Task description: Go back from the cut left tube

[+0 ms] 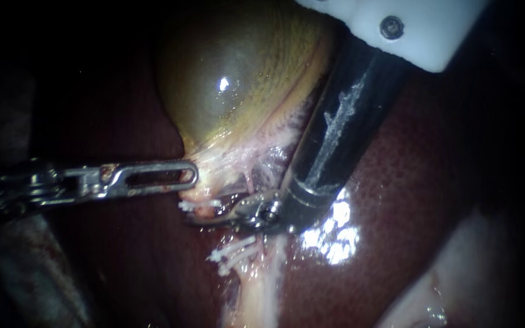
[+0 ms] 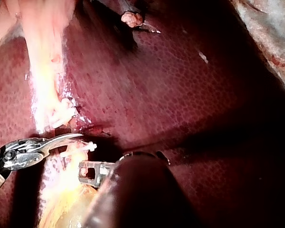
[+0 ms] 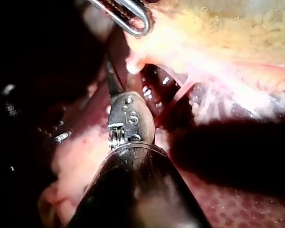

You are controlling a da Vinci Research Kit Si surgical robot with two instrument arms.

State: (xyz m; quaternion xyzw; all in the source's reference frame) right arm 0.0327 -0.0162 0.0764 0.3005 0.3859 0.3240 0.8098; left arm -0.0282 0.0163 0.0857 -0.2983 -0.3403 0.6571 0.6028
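Note:
The greenish gallbladder point(image 1: 238, 79) lies on the dark red liver point(image 1: 408, 200). My left instrument point(image 1: 189, 176) comes in flat from the left, its slotted jaws shut on the pale neck of the gallbladder. Below that neck, white clips point(image 1: 192, 206) sit on the upper stump of the cut left tube. More clips point(image 1: 232, 254) sit on the lower stump. My right instrument point(image 1: 199, 220) reaches down from the upper right. Its thin curved blades lie shut in the gap between the two clip groups. The left wrist view shows those blades point(image 2: 78, 137) together between the clips point(image 2: 61, 116).
A pale strip of tissue point(image 1: 262, 285) runs down from the lower clips. The right shaft point(image 1: 341, 121) and its white collar point(image 1: 396, 30) cover the gallbladder's right side. Another strand point(image 3: 180, 92) still spans beside the blades in the right wrist view.

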